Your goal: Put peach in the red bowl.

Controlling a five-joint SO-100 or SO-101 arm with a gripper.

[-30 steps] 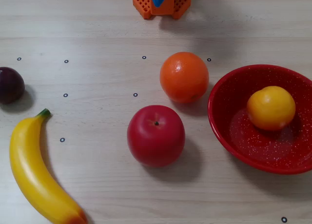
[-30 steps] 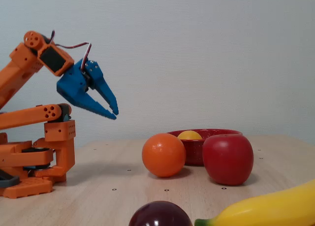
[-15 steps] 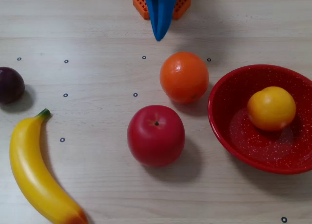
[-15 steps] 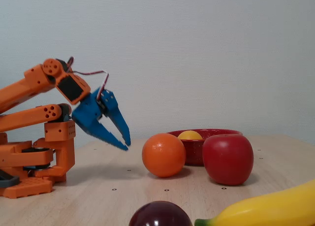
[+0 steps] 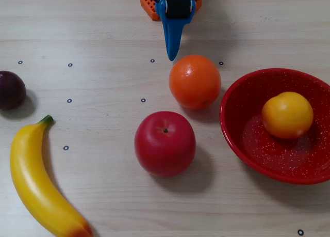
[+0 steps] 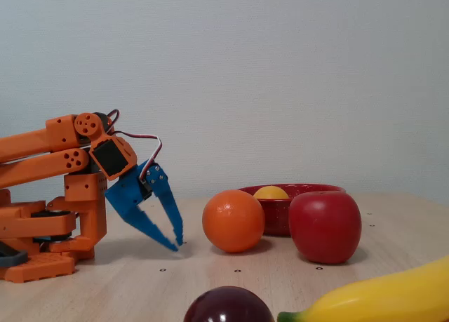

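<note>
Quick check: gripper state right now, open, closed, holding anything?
Gripper: closed or nearly so, empty, tips low near the table beside the orange.

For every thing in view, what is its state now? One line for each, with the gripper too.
peach: lying inside the red bowl
red bowl: upright on the table, holding the peach
orange: on the table, beside the bowl
apple: upright, stem end up
banana: lying flat
plum: on the table, apart
gripper: empty, low, tips near the table

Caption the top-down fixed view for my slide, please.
Peach resting in the red bowl; empty blue gripper lowered beside the orange.
</note>
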